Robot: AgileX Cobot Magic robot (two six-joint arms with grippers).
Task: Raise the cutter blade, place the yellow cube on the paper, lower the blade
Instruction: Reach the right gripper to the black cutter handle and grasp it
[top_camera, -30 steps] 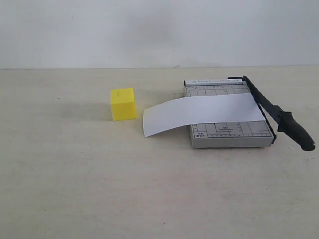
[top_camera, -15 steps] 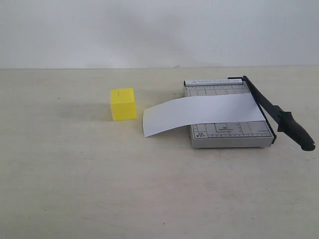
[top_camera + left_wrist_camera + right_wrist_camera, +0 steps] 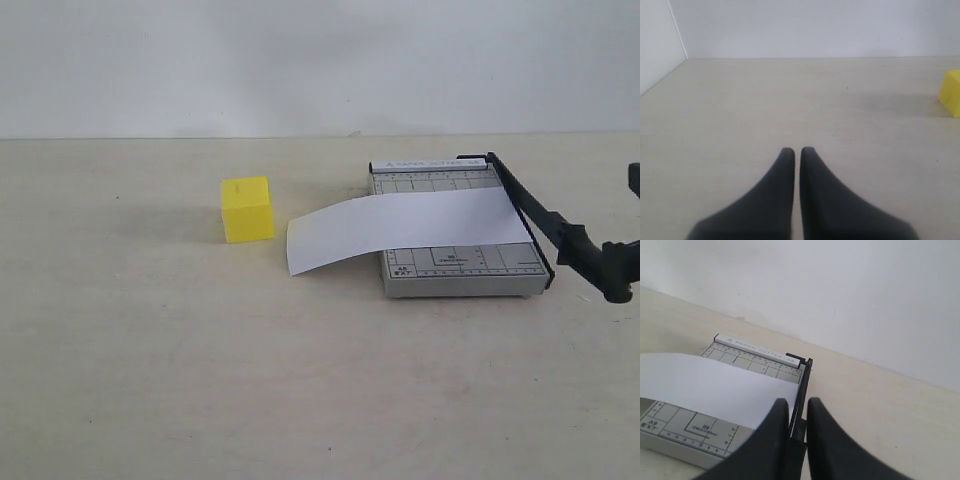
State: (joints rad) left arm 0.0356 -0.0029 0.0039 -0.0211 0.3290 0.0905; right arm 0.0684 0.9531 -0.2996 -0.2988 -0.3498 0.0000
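The cutter blade (image 3: 525, 205) lies lowered along the right edge of the grey gridded board (image 3: 455, 270). The white paper (image 3: 400, 228) rests across that board, its left end curving down to the table. In the right wrist view my right gripper (image 3: 797, 402) is still short of the blade (image 3: 803, 380), whose black handle shows beyond the fingers. In the exterior view that gripper (image 3: 615, 262) reaches in from the right edge toward the handle. The yellow cube (image 3: 247, 209) stands on the table left of the paper. My left gripper (image 3: 797, 150) is shut and empty, far from the cube (image 3: 951, 94).
A pale wall rises behind the beige table (image 3: 200, 380). In the left wrist view a second wall (image 3: 657, 45) meets the table at the side.
My right gripper has come into the exterior view at the right edge and now nears the blade handle. Blade, paper and cube have not moved.
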